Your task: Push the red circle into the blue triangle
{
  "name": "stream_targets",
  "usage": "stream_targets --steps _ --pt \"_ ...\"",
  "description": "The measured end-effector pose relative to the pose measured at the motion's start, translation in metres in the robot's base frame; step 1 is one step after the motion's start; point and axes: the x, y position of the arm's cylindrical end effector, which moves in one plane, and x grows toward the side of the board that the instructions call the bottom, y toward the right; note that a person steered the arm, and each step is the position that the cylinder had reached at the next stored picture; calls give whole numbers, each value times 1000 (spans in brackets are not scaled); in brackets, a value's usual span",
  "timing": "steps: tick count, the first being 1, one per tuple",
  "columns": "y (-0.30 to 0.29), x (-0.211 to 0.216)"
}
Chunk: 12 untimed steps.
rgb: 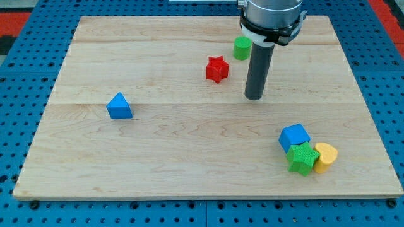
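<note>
The blue triangle (119, 106) lies on the left part of the wooden board (189, 164). No red circle shows; the only red block in view is a red star (216, 69) at the upper middle. My tip (254, 98) rests on the board to the right of and slightly below the red star, with a clear gap between them. The tip is far to the right of the blue triangle.
A round green block (242, 47) sits just above and to the left of the rod, partly hidden by it. At the lower right, a blue cube (294, 137), a green star (303, 157) and a yellow heart (326, 156) cluster together.
</note>
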Motion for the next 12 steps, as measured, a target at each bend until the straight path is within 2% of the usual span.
stream_targets --steps 2,7,8,11,12 --pt "-41 7" --pt "-31 5" --pt "-41 22" --pt "-197 68" --pt "-241 45"
